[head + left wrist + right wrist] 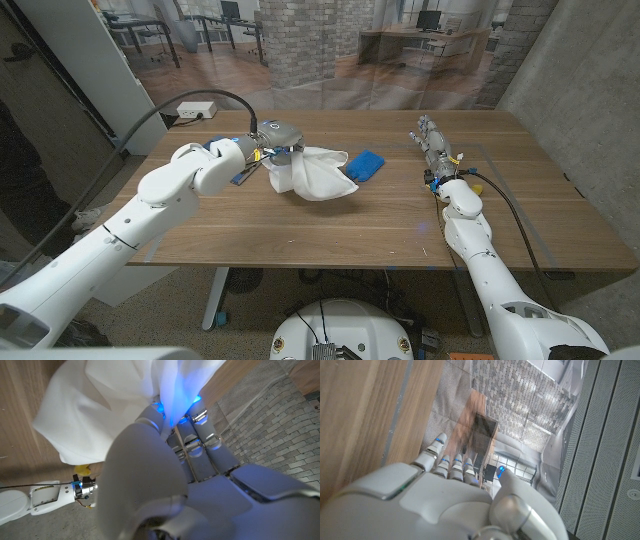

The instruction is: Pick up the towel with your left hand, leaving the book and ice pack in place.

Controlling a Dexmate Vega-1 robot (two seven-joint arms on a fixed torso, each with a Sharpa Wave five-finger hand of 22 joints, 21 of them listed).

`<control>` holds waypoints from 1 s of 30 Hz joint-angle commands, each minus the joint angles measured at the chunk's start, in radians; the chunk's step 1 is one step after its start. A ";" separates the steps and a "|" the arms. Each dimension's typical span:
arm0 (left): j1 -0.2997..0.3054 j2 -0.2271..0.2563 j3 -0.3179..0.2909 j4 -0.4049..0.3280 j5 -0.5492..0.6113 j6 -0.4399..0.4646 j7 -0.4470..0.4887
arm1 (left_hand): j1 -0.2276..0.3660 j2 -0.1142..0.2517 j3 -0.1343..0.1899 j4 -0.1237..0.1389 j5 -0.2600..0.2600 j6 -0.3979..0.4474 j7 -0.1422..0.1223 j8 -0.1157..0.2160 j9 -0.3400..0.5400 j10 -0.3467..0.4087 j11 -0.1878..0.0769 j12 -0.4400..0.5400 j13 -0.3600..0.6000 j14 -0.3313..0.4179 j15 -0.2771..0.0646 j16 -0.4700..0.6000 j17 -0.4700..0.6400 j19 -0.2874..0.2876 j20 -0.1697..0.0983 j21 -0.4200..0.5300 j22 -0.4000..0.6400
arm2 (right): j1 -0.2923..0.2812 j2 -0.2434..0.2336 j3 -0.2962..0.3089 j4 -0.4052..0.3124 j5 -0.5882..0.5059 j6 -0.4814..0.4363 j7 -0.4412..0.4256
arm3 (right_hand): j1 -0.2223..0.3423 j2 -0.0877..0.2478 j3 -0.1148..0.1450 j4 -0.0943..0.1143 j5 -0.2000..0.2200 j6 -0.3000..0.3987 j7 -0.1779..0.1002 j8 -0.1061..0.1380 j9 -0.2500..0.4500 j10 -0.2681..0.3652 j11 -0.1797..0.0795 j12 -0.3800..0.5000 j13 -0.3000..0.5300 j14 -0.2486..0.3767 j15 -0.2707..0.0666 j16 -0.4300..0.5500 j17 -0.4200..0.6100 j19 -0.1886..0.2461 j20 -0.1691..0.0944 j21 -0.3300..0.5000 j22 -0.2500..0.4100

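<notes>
A: From the head view, a wooden table [330, 225] stands before a backdrop printed with brick pillars and office desks. A white box with a cable [197, 109] sits at its far left corner.

B: And the towel?

A: The white towel [312, 173] hangs bunched from the left hand [272, 142], which grips its top edge above the table's middle; the cloth's lower folds look to reach the wood. Just beside it, toward the right, lies a blue ice pack [366, 163], touching or nearly touching the cloth. Something dark and blue shows under the left forearm; it cannot be told what it is.

B: The right hand?

A: The right hand [432, 138] stretches out along the table's right side, fingers straight and together, holding nothing, well apart from the towel.

B: What of the left wrist view?

A: There the left hand [185, 455] has its fingers [199, 417] closed on a gathered fold of the towel [110, 405], lit blue where it is pinched. The other arm shows beyond the cloth.

B: And the right wrist view?

A: The right hand [455, 490] reaches along the table [365, 420], fingers [451, 467] extended side by side, nothing in its grasp.
</notes>
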 commanded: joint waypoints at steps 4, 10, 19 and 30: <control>0.025 -0.009 -0.042 -0.019 -0.021 0.000 0.061 | 0.038 0.027 0.010 0.001 0.012 0.009 0.012 0.009 0.002 0.013 0.001 -0.005 0.057 0.130 -0.120 -0.003 0.008 -0.008 -0.054 0.007 0.000 | -0.010 -0.002 -0.001 -0.022 -0.006 -0.004 -0.007 | -0.010 -0.003 0.001 -0.005 0.007 0.004 0.000 0.002 0.006 0.003 0.001 -0.002 0.002 0.005 0.003 0.001 0.003 0.009 0.003 -0.003 0.005; 0.031 -0.011 -0.054 -0.029 -0.021 0.002 0.072 | 0.037 0.024 0.011 0.001 0.016 0.009 0.011 0.012 0.002 0.019 0.000 -0.007 0.058 0.132 -0.120 -0.004 0.013 -0.008 -0.055 0.012 -0.001 | -0.013 -0.003 -0.001 -0.027 -0.007 -0.004 -0.007 | -0.009 -0.003 0.002 -0.005 0.007 0.003 0.002 0.001 0.006 0.004 0.001 -0.001 0.002 0.005 0.002 0.001 0.003 0.009 0.002 -0.003 0.005; 0.034 -0.013 -0.066 -0.035 -0.017 -0.002 0.087 | 0.036 0.023 0.016 0.002 0.023 0.005 0.010 0.017 0.001 0.018 0.003 -0.013 0.065 0.133 -0.120 -0.009 0.022 -0.011 -0.056 0.019 -0.002 | -0.018 -0.001 -0.002 -0.035 -0.009 -0.005 -0.010 | -0.009 -0.003 0.002 -0.006 0.008 0.003 0.001 0.001 0.006 0.005 0.002 -0.001 0.002 0.006 0.002 0.000 0.003 0.009 0.003 -0.003 0.005; 0.030 -0.018 -0.077 -0.032 -0.015 -0.014 0.111 | 0.032 0.019 0.018 0.003 0.030 0.006 0.010 0.021 -0.002 0.022 0.000 -0.018 0.069 0.137 -0.120 -0.013 0.029 -0.011 -0.056 0.025 -0.003 | -0.019 -0.002 -0.004 -0.044 -0.015 -0.008 -0.016 | -0.009 -0.003 0.002 -0.006 0.008 0.004 0.000 0.001 0.006 0.005 0.000 -0.001 0.002 0.006 0.002 0.000 0.003 0.009 0.003 -0.004 0.005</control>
